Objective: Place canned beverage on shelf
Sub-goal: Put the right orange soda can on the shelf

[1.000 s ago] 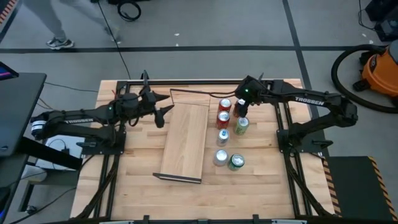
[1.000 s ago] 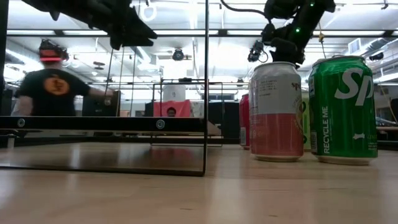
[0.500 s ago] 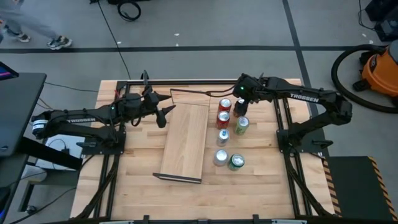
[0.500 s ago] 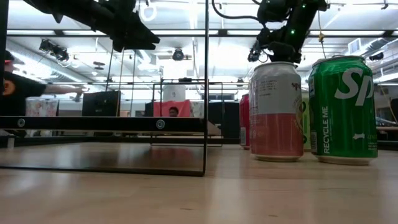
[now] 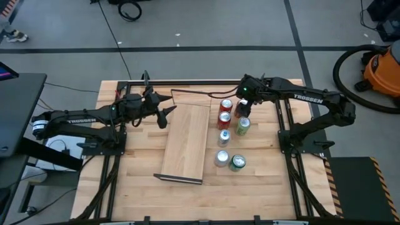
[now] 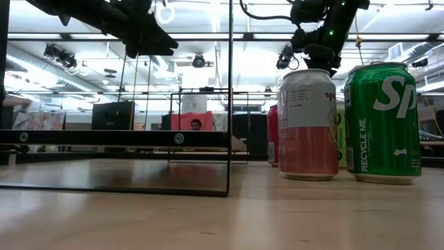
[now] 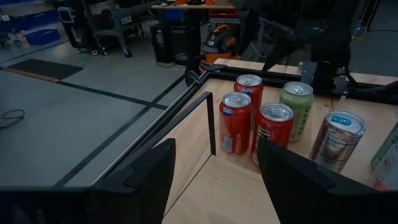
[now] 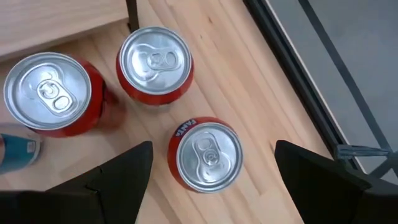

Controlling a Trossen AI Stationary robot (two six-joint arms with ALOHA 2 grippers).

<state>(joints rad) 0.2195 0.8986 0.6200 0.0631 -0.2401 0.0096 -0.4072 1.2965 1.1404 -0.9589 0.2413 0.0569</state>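
The shelf (image 5: 186, 142), a long light-wood board with dark rod frames at its short ends, lies in the middle of the table. Several cans stand to its right: three red cans (image 8: 154, 62) (image 8: 48, 93) (image 8: 206, 154), a green one (image 5: 242, 127), silver ones (image 5: 224, 136) and a green one (image 5: 237, 162). My right gripper (image 8: 211, 186) is open above the far cans, its fingers on either side of the nearest red can, well above it. My left gripper (image 5: 166, 111) is open and empty over the shelf's far left corner.
In the low view a pink-and-white can (image 6: 307, 125) and a green can (image 6: 382, 121) stand near the front, with the shelf's rod frame (image 6: 229, 97) left of them. Dark rails (image 5: 206, 82) run along the table's far and side edges. An orange vacuum (image 5: 382, 69) stands on the floor.
My right gripper has hardly moved above the far cans. The cans and the shelf stand as before. A person in the room behind has walked almost out of view.
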